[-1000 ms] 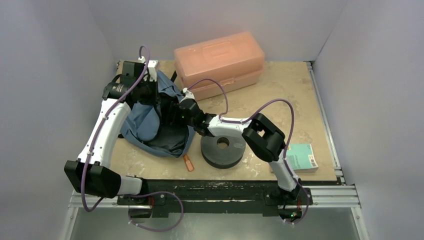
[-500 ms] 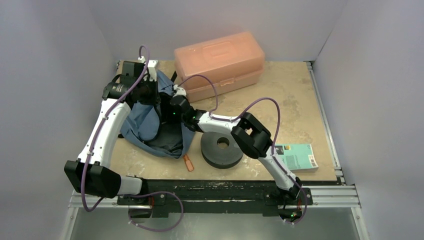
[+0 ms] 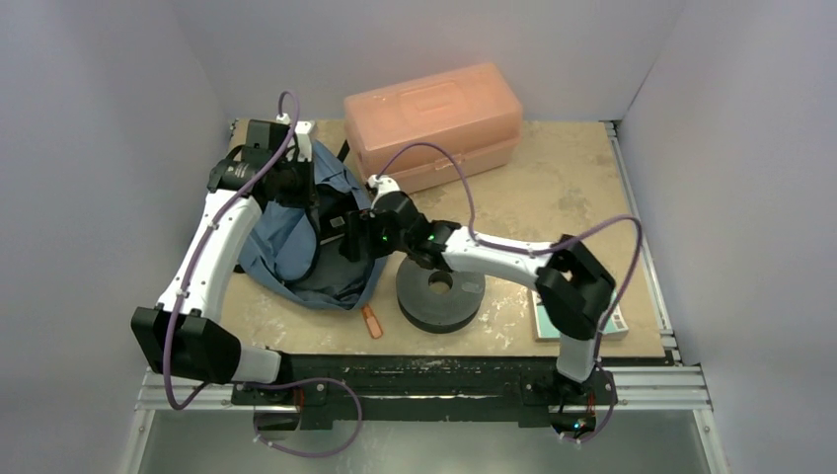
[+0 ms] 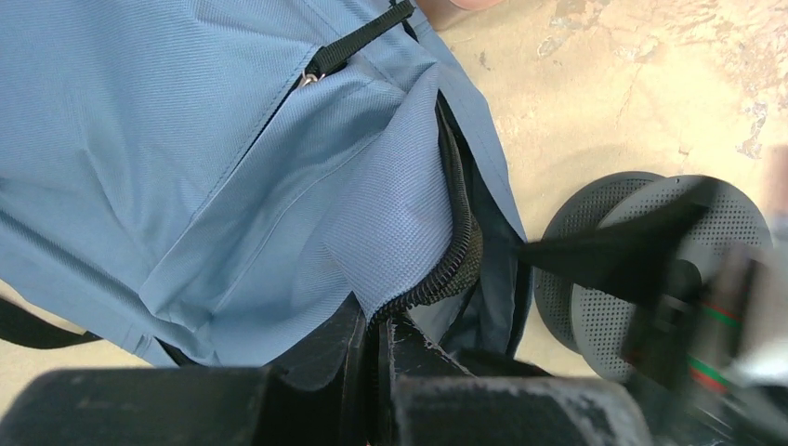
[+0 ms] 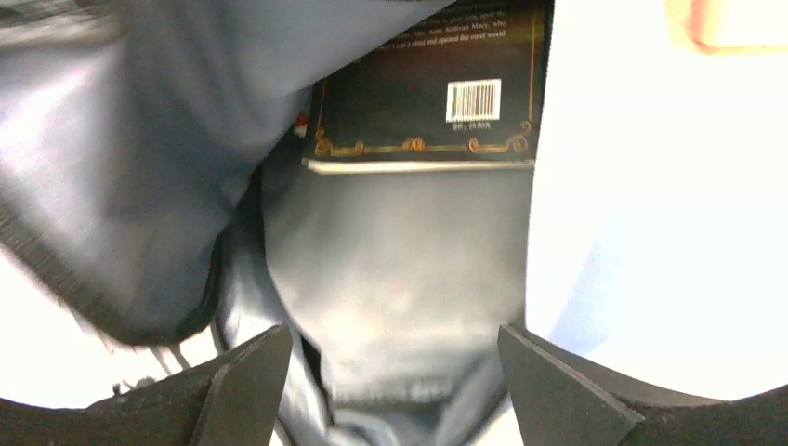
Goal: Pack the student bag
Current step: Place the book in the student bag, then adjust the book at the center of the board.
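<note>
Near edge: small orange item (image 3: 371,321) on the table (image 3: 582,188), too small to identify. Black disc (image 3: 424,306) sat just right of it. Teal book (image 3: 619,322) lay at near right, partly under the right arm's elbow. All three were outside the bag.

Mid-left: bag (image 3: 286,247) lay on its side with the mouth facing the disc.
- Left gripper (image 4: 376,348): jaws together, pinched on the bag's zipper rim, holding the flap up.
- Right gripper (image 5: 392,339): at the mouth, jaws wide apart, nothing between them.
- Wrist view into the bag showed the grey lining and one dark book (image 5: 427,102), barcode side up, lying deep inside. Nothing else was visible in there.

Step, as a judgement: drop-off of the dark book looked done, with the right gripper empty at the opening.

Next move would call for:
- backing the right gripper straight out without snagging the flap or lining;
- the left pinch holding so the mouth doesn't collapse;
- then a reach to a loose item. The teal book looked the likeliest, but the elbow would have to clear it first.

Far: pink box (image 3: 434,123) at the back, just beyond the bag. Lid down, contents not visible.
</note>
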